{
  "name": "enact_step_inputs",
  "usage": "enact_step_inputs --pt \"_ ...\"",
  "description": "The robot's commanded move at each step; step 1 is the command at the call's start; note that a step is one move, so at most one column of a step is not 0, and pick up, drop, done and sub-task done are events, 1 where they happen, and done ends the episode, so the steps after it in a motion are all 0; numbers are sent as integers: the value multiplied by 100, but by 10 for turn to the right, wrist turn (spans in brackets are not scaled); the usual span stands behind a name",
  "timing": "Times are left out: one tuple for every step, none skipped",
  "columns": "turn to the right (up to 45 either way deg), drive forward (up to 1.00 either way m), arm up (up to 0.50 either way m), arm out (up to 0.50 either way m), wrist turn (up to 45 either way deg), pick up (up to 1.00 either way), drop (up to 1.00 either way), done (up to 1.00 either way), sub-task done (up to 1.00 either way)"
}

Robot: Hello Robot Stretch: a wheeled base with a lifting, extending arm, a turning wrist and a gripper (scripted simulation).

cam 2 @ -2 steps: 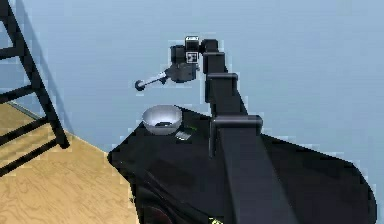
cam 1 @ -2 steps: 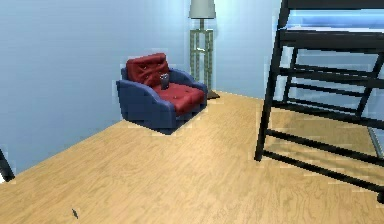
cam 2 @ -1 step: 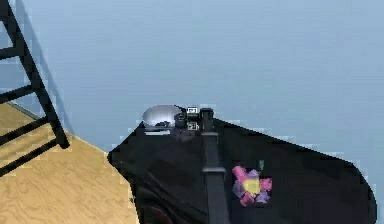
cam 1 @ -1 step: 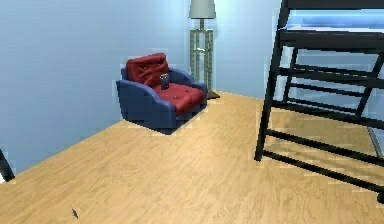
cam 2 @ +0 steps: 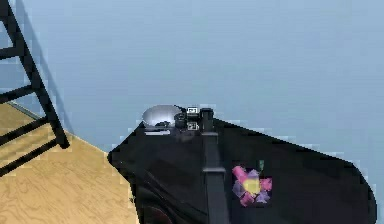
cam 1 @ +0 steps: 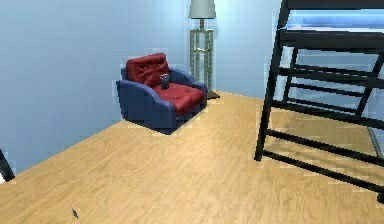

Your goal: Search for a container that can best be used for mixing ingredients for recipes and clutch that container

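The gripper [cam 2: 180, 124] is sitting by a silvery bowl [cam 2: 156, 118] at the black table's [cam 2: 310, 175] far edge, and I cannot tell whether it is holding anything. It is best taking the rim squarely and lifting straight up. An armchair [cam 1: 160, 93], a lamp [cam 1: 202, 40] and a bed frame [cam 1: 325, 85] are standing on the wood floor [cam 1: 170, 170].
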Motion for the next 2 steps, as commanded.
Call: enact_step_inputs --pt "0 0 10 0 0 0 0 0 0" --pt "0 0 0 0 0 0 0 100 0"
